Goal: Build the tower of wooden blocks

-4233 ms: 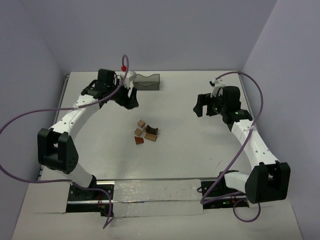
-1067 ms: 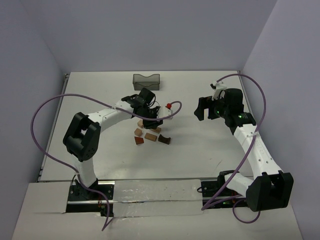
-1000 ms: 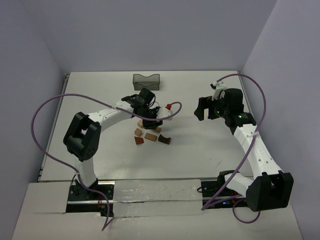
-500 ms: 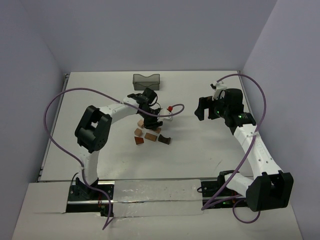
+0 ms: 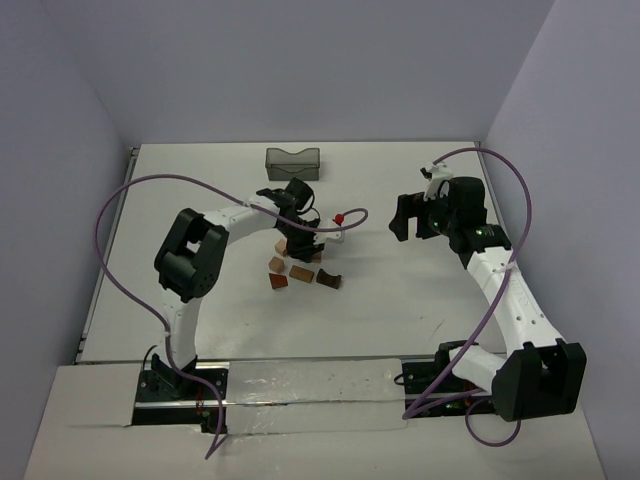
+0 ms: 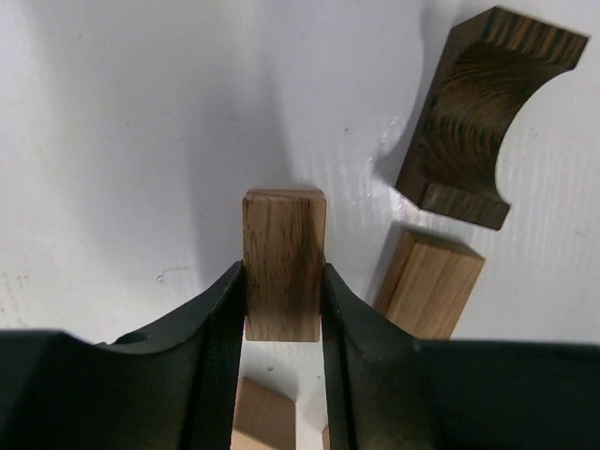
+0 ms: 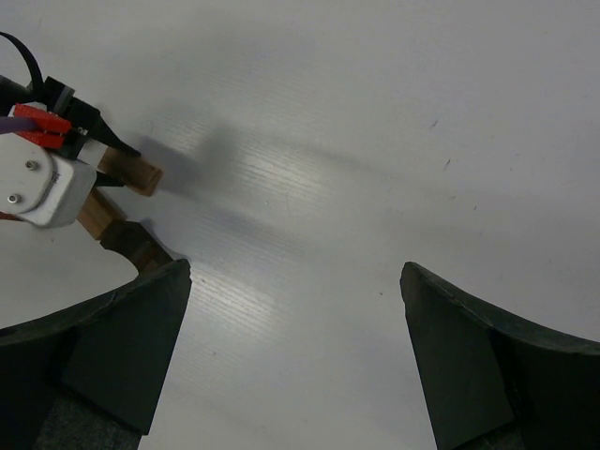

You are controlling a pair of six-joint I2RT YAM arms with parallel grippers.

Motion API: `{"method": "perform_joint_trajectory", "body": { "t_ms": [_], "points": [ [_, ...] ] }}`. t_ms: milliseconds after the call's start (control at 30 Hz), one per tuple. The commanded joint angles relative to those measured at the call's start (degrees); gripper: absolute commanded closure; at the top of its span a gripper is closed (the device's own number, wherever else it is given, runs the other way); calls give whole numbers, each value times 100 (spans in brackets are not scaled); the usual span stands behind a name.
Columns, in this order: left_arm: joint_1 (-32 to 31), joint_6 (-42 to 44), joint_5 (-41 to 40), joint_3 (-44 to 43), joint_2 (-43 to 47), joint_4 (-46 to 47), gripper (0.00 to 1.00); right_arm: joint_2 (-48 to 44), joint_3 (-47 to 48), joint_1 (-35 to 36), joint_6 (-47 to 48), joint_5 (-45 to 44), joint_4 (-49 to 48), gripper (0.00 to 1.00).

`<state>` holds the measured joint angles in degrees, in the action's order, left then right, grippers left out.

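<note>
Nothing is stacked yet: my left gripper (image 6: 284,314) pinches one brown block (image 6: 284,239), the other blocks (image 5: 301,271) lie loose, my right gripper (image 7: 295,309) gapes empty.

Small tan block (image 6: 265,419) cut off at bottom edge, tan bar (image 6: 429,284) part-hidden by right pincer
</note>
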<state>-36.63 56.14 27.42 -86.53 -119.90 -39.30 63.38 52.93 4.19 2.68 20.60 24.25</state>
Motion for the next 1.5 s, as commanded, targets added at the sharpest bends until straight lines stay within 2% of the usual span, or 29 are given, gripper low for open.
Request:
{"method": "perform_joint_trajectory", "body": {
  "t_ms": [0, 267, 533, 767, 1033, 1467],
  "points": [
    [149, -283, 53, 283, -6, 272, 75, 46, 77, -41, 61, -12, -91, 0],
    [103, -569, 29, 1386, 793, 690, 80, -1, 105, -32, 57, -11, -61, 0],
    [-116, -715, -26, 1930, 1373, 572, 81, 64, 148, -41, 1, 97, -70, 0],
    [-105, -920, -246, 1046, 741, 440, 79, 63, 153, -41, 8, 81, -44, 0],
    [97, -611, -258, 95, 28, 132, 76, -10, 60, -41, 93, -26, -61, 0],
    [130, -19, -118, -57, -77, -171, 64, 51, 42, -41, 75, -9, -114, 0]
  ]
}}
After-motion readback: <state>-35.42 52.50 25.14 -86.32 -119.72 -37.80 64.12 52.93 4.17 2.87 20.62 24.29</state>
